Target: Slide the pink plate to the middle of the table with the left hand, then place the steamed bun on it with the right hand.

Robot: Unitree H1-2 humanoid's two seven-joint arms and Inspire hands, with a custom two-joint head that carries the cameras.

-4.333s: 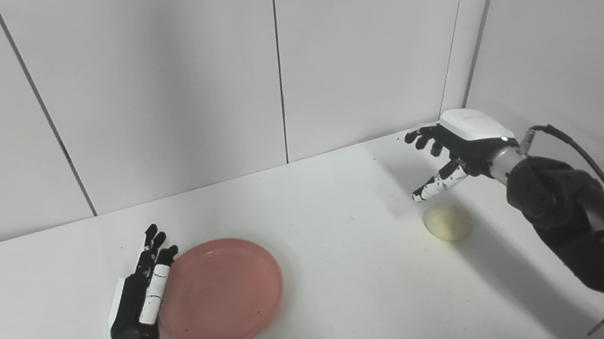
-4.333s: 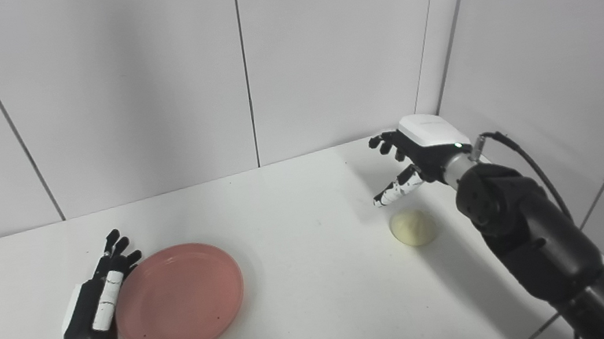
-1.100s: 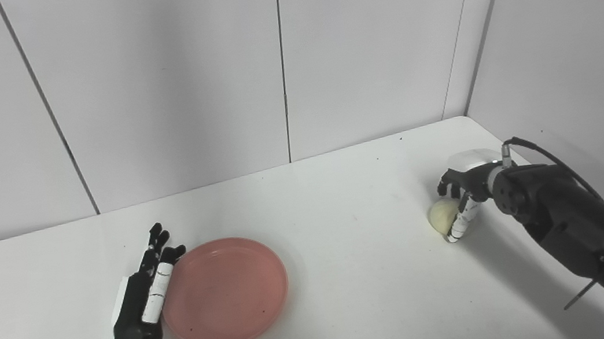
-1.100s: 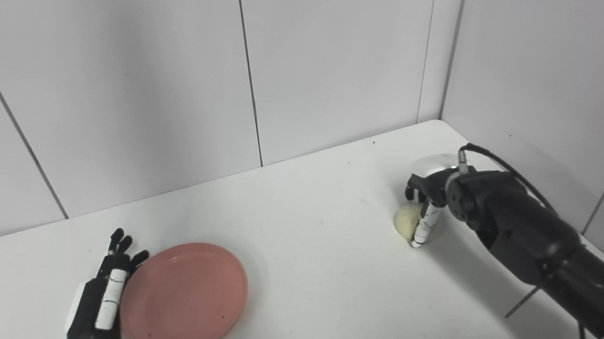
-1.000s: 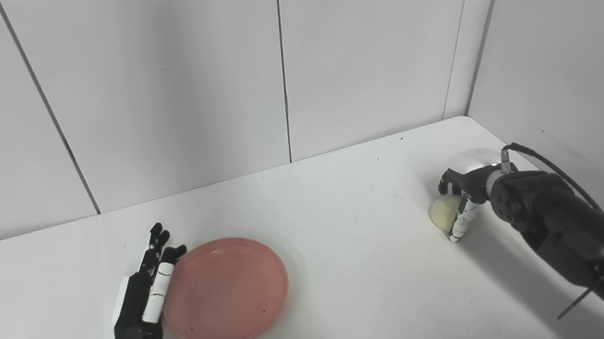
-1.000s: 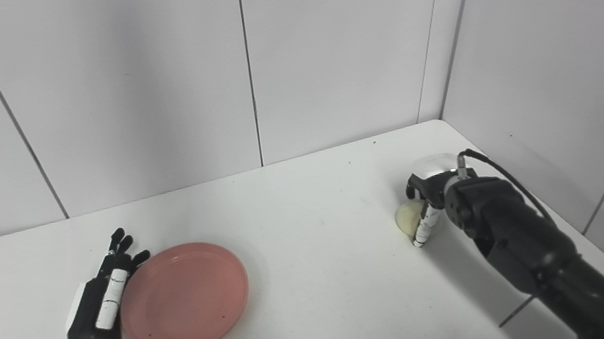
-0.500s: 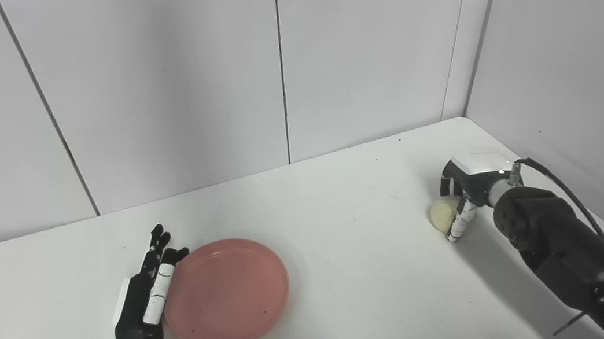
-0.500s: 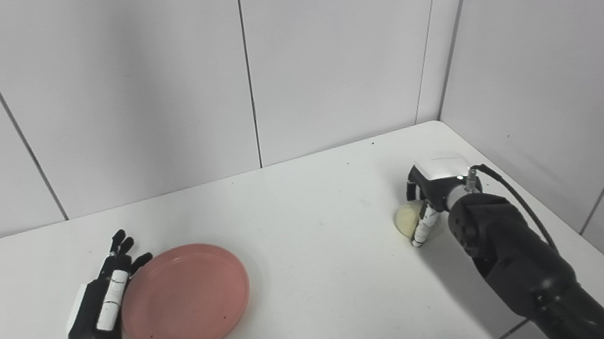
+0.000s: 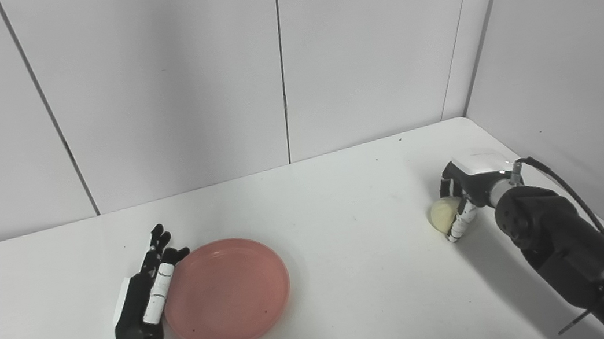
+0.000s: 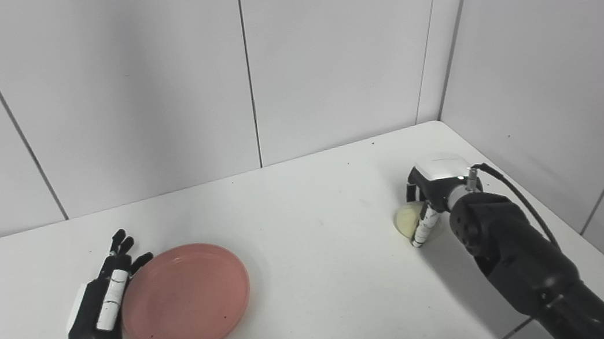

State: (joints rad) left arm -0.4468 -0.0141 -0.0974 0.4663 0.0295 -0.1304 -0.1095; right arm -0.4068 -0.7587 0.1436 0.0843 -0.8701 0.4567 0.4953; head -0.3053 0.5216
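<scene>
A pink plate (image 9: pixel 227 292) lies flat on the white table, left of the middle. My left hand (image 9: pixel 144 298) stands open on its edge on the table, its fingers slightly bent, with its side against the plate's left rim. A pale steamed bun (image 9: pixel 441 213) sits at the right side of the table. My right hand (image 9: pixel 465 192) is closed around the bun from the right, its thumb (image 9: pixel 457 225) in front of it. The bun looks to be at table level. The same scene shows in the right eye view, with the bun (image 10: pixel 406 219) and the plate (image 10: pixel 185 298).
The white table (image 9: pixel 351 279) ends at grey wall panels behind and on the right. Its rounded right corner (image 9: pixel 465 120) lies just behind my right hand. My right forearm (image 9: pixel 570 256) runs inside the table's right edge.
Over four seconds my right hand came down from above the bun and closed around it. The plate has slid slightly to the right. In the last half second almost nothing moved.
</scene>
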